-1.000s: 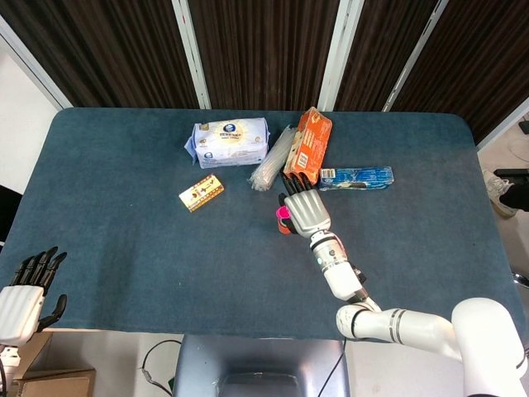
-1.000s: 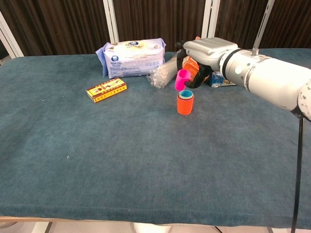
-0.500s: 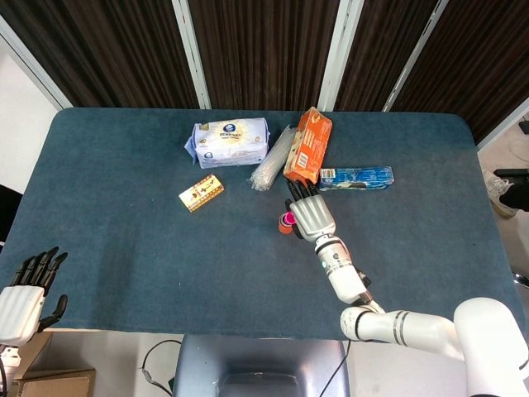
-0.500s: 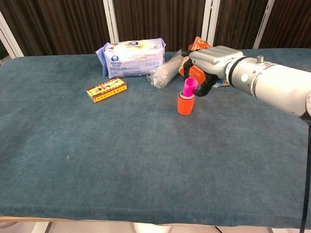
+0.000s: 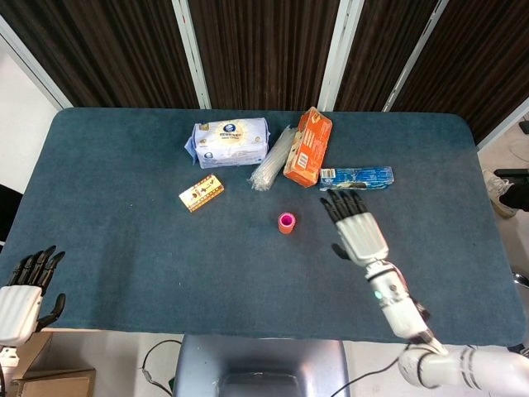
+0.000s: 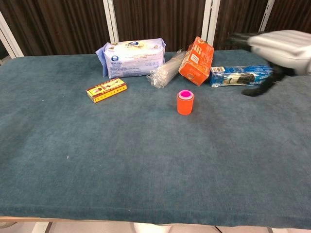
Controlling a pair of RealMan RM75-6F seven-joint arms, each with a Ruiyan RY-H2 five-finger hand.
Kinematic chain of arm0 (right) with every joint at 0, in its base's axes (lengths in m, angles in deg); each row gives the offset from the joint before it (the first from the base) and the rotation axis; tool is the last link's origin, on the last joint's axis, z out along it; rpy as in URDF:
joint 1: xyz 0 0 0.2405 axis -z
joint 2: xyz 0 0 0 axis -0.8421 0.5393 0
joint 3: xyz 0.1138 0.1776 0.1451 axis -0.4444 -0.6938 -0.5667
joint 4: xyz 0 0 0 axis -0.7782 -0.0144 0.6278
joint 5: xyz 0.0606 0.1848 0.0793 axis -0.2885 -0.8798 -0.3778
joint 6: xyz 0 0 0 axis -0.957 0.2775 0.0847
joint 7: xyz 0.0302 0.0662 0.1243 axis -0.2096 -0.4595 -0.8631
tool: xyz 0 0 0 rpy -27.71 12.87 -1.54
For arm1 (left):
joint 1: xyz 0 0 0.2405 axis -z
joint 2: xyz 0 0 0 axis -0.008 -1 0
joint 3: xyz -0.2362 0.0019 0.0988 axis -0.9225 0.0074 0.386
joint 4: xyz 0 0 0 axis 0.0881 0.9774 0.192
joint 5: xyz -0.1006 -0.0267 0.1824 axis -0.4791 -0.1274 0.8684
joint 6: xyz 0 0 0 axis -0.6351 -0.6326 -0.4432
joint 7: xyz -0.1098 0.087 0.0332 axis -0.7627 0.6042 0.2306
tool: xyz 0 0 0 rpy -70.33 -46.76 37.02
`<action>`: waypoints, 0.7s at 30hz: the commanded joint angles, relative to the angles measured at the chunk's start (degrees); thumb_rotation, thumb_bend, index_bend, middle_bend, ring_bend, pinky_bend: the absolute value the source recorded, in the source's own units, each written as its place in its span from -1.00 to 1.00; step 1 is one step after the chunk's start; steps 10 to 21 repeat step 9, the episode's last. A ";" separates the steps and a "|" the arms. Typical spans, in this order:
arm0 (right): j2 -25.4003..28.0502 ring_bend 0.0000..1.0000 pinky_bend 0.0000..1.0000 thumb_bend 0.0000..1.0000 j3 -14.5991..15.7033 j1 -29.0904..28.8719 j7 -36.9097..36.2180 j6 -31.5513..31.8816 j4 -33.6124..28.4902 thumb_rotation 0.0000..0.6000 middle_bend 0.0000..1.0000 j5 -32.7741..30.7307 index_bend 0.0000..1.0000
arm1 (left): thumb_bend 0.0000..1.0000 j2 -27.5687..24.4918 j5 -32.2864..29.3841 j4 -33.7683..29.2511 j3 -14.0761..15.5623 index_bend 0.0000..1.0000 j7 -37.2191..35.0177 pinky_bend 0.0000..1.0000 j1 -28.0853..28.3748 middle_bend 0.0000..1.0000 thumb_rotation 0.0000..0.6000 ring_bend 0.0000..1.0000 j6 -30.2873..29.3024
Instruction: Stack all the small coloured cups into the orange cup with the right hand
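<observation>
The orange cup (image 5: 286,223) (image 6: 185,103) stands upright near the table's middle, with a pink cup (image 6: 184,93) nested in its mouth so only the pink rim shows. My right hand (image 5: 355,229) (image 6: 275,50) hovers well to the right of the stack, fingers spread and empty; it is motion-blurred in the chest view. My left hand (image 5: 23,294) rests off the table's near-left corner, fingers apart, holding nothing.
At the back stand a white tissue pack (image 5: 229,142), a clear plastic sleeve (image 5: 272,158), an orange box (image 5: 308,146) and a blue packet (image 5: 356,177). A small yellow box (image 5: 201,193) lies left of the cups on the blue table (image 5: 124,215).
The right hand lowered the pink cup into the orange cup, let it go and drew away to the right. The left hand stayed put.
</observation>
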 commanded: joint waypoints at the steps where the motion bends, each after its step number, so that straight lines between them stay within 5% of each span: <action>1: 7.19 -1.00 -1.00 -0.30 12.49 18.00 -12.68 18.31 1.89 1.00 -1.00 13.81 -1.00 | -0.06 0.85 0.92 0.66 -0.01 -1.00 0.67 -0.82 -0.07 -1.00 1.00 -1.00 -0.74; 7: 8.88 -1.00 -1.00 -0.33 11.44 21.88 -23.64 19.53 6.32 1.00 -1.00 15.69 -1.00 | -0.06 1.69 1.39 0.64 0.10 -1.00 1.91 -0.82 0.30 -1.00 1.00 -1.00 -0.35; 21: 8.58 -1.00 -1.00 -0.33 10.52 22.55 -23.06 19.51 6.63 1.00 -1.00 15.23 -1.00 | -0.06 1.82 1.15 0.59 0.01 -1.00 2.23 -0.82 0.40 -1.00 1.00 -1.00 -0.12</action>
